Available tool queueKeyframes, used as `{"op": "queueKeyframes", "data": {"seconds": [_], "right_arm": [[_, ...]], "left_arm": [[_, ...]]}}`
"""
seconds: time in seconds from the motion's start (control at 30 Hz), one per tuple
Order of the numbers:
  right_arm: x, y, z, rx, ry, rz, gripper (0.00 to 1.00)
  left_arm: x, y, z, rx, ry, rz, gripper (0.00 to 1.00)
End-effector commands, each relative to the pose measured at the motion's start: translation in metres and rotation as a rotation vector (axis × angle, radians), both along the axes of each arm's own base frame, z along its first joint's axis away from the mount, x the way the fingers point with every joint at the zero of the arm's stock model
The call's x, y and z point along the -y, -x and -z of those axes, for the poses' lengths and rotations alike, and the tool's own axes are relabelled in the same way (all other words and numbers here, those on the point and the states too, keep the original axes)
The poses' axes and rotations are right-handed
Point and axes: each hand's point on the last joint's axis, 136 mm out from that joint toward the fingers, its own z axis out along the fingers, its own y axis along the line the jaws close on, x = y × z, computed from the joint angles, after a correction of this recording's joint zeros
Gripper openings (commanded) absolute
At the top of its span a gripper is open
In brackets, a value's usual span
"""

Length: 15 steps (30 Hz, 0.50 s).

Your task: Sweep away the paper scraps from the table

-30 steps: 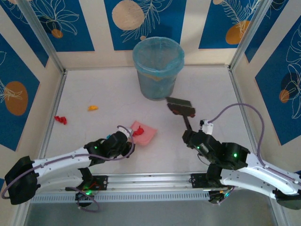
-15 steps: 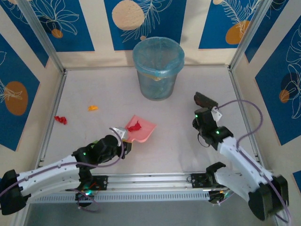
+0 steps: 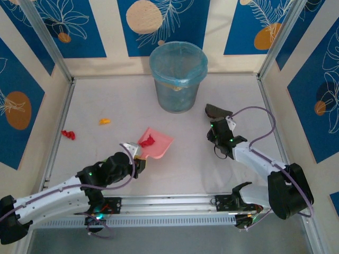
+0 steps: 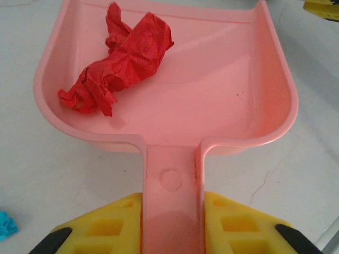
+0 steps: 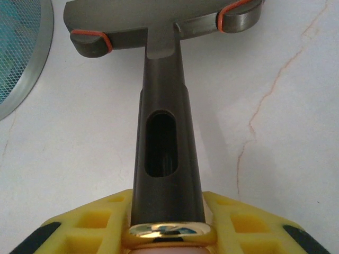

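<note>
Brush (image 3: 214, 110) moved most: a second ago its head was held up at 5 o'clock of the bin (image 3: 177, 76). Now the right arm has folded back on itself and the head sits further out, at 4 o'clock of the bin, looks lowered to the table (image 3: 122, 100) but can't be sure. Right fingers (image 5: 167, 225) clenched on the dark brush handle, head crosswise beyond them, bin base at 10 o'clock in that wrist view

The pink dustpan (image 3: 157, 143) has drifted slightly toward 11 o'clock and is near table centre. Left fingers (image 4: 172, 225) clamped on its handle. One red wad (image 4: 119, 55) lies in the pan at its 10 o'clock, against the left wall. My read: a sweep is finished and the load is ready for dumping. The bin stands at 1 o'clock of the pan, bare table between

The paper scraps not yet collected: orange scrap (image 3: 104, 121) at 10 o'clock of the pan, red cluster (image 3: 68, 134) at 9 o'clock, and a tiny blue bit (image 4: 5, 225) just beside the left fingers at 8 o'clock in the left wrist view. Task partway, I'd judge

Room: middle and far left of the table open, easy travel to the orange scrap. Red cluster sits close to the left rail (image 3: 58, 124), so little space to get the brush behind it, probably has to be pulled inward along the rail. Right rail (image 3: 267, 103) is near the folded right arm, tight on that side
</note>
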Motion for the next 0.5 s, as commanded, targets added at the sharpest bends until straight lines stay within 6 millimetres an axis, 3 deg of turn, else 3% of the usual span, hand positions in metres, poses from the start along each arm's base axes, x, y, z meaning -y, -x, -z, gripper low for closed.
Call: {"op": "queueKeyframes", "data": {"seconds": [0.0, 0.23, 0.47], "right_arm": [[-0.009, -0.005, -0.002, 0.029, -0.025, -0.027, 0.00], [-0.011, -0.001, 0.002, 0.022, -0.037, -0.030, 0.00], [-0.012, 0.001, 0.004, 0.020, -0.038, -0.031, 0.00]], "left_arm": [[0.006, -0.007, -0.046, 0.045, 0.044, -0.019, 0.00], [0.021, -0.027, -0.116, 0.097, 0.033, -0.055, 0.00], [0.055, -0.062, -0.185, 0.155, -0.005, -0.083, 0.00]]}}
